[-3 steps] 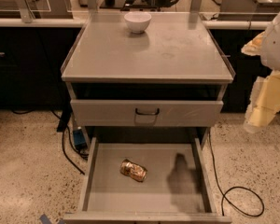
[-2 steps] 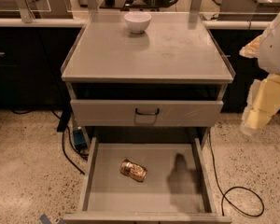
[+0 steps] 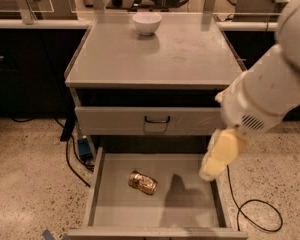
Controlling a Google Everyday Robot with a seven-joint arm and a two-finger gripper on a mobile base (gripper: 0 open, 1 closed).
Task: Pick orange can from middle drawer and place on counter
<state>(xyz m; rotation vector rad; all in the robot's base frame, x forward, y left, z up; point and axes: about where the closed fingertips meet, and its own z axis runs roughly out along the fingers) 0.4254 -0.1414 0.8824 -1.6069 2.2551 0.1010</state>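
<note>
**A:** Gold-orange tin, all crinkled. That's the orange can (image 3: 142,182), lying on its side on the floor of the middle drawer (image 3: 115,209), a little left of centre and clear of the walls.

**B:** And the gripper (image 3: 217,159)?

**A:** At the end of the pale arm on the right, hanging over the drawer's right wall, well apart from the can. Whether it is open or closed, I cannot tell from here.

**B:** Reckon the can is heavy?

**A:** Light, I'd guess, and likely empty (those dents look like squeeze marks). It's thin metal, so it will give under a hard pinch, and the shiny skin looks slippery.

**B:** So where would you take hold of it?

**A:** Across the middle of the body, coming straight down. It lies at a slant, so the wrist would need turning to match. A gentle squeeze, I'd say. Too much and it buckles. Too little and it may roll or slip out.

**B:** And setting it down?

**A:** The upper drawer (image 3: 115,120) stands between the can and the counter (image 3: 155,59), so the lift should come forward before it goes up. The bowl (image 3: 147,23) sits at the counter's back edge, so I'd aim for the bare front half.
</note>
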